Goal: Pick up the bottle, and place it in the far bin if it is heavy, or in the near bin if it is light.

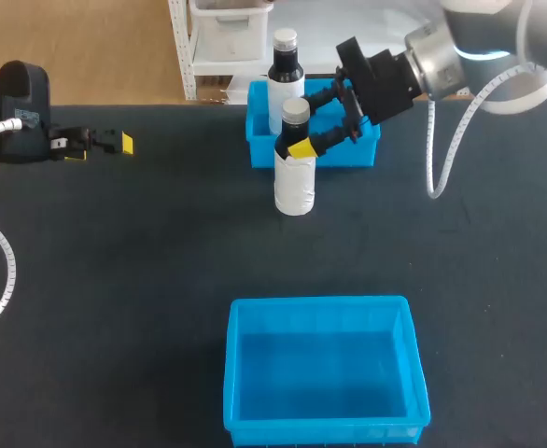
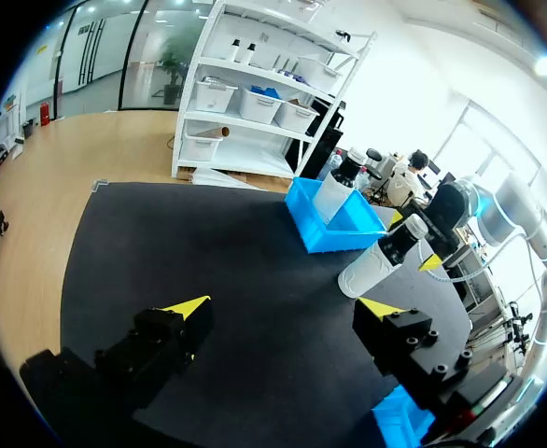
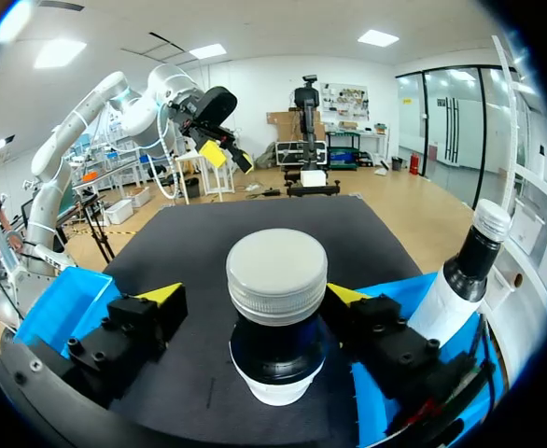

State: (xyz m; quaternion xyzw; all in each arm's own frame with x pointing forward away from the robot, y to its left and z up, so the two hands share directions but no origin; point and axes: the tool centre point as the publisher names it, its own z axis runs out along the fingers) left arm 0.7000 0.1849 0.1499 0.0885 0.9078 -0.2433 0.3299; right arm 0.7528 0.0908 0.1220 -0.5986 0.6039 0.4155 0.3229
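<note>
Bottle [image 1: 294,177]: white-labelled, dark at the shoulder, capped in grey. Stands upright on the black table [image 1: 143,261], just in front of the far bin [image 1: 357,149] and outside it, well apart from the near bin [image 1: 320,303] at the table's front edge.

Flanked at neck height by the right gripper [image 3: 255,299], reaching in from the right with its fingers spread. In the right wrist view, sits between the two yellow tips, with a clear strip of table showing between the dark shoulder and one finger [image 3: 147,317]; close against the other finger [image 3: 376,327], though cannot tell whether touching there. Not pinched from both sides.

Behind, inside the far bin near its left end, a second bottle [image 1: 285,75] of the same kind, taller in view, also upright.

Near bin: bright blue, open side up, its floor bare.

Far off at the table's left side, well apart from both bins and both bottles, the left gripper [image 1: 105,142]: low over the bare black table, fingers spread wide, holding nothing, pointed toward the bottle and the far bin.
</note>
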